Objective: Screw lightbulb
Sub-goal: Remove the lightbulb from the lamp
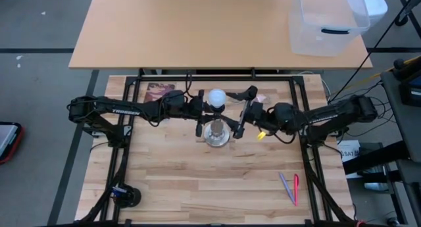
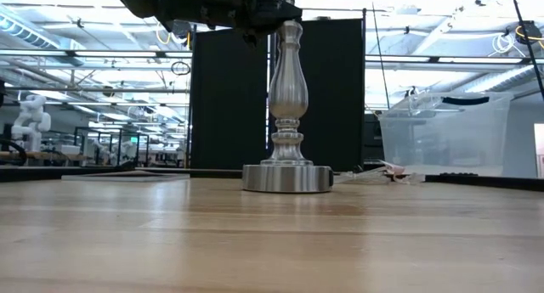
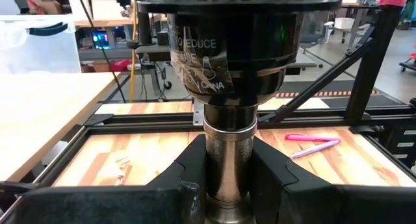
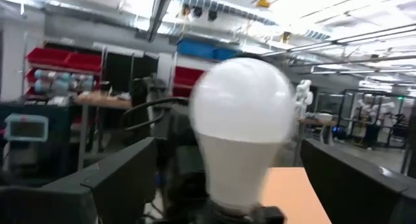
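A silvery lamp stand [image 1: 216,133] stands upright on its round base [image 2: 287,177] in the middle of the wooden table, with a dark socket [image 3: 227,49] on top. The white lightbulb [image 1: 216,97] sits with its lower end in the socket [image 4: 242,130]. My left gripper [image 3: 227,185] comes from the table's left and is shut on the stand just under the socket. My right gripper [image 1: 244,112] comes from the right and is open. Its fingers [image 4: 123,178] stand wide on either side of the bulb without touching it. My left gripper pinches the stand's metal neck [image 3: 227,156], right below the dark socket, between its two fingers. The fingers come in about level from the table's left and lie across the upright stem. The stand stays upright with its base flat on the table.
Pink and purple pens [image 1: 290,187] lie near the table's near right edge. A brownish packet [image 1: 158,92] and a small clear wrapper [image 1: 263,97] lie at the far side. A clear plastic bin [image 1: 329,23] stands on the table beyond. A black round thing [image 1: 125,195] is at the near left.
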Controlling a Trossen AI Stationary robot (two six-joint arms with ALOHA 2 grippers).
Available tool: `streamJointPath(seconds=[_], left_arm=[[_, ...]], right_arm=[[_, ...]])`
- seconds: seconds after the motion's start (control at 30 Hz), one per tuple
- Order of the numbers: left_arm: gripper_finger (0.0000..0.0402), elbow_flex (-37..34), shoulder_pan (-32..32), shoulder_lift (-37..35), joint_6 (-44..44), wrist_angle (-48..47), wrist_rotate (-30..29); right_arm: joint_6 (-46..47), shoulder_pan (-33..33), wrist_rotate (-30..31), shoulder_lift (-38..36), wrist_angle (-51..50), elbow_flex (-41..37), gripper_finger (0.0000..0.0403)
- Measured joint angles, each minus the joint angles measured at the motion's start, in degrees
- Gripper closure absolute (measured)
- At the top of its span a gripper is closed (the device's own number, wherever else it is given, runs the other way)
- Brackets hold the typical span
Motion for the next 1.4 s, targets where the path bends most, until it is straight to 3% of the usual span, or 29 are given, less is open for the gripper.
streamJointPath(seconds=[0.13, 0.37, 0.77, 0.9, 1.1, 1.4], left_arm=[[0.0329, -0.07, 0.0, -0.05, 0.55, -0.33, -0.14], [0.0329, -0.02, 0.0, -0.02, 0.61, -0.17, -0.29], [0.0329, 0.02, 0.0, -0.02, 0.76, -0.24, -0.35], [0.0329, 0.02, 0.0, -0.02, 0.85, -0.24, -0.34], [0.0329, 0.02, 0.0, -0.02, 0.79, -0.24, -0.35], [0.0329, 0.04, 0.0, -0.02, 1.31, -0.15, 1.19]], right_arm=[[-1.09, 1.1, 1.35, 3.04, -4.39, 5.11, 0.003], [-3.81, 1.3, 10.1, 9.29, -9.02, 13.2, 0.003], [-7.71, 3.54, 19.08, 11.18, -8.57, 16.96, 0.0032], [-8.37, 4.11, 20.03, 11.05, -8.44, 16.96, 0.0063], [-8.1, 4.29, 20.24, 10.96, -8.74, 16.96, 0.0146], [-9.04, 5.35, 19.62, 9.96, -11.8, 17.05, 0.0147]])
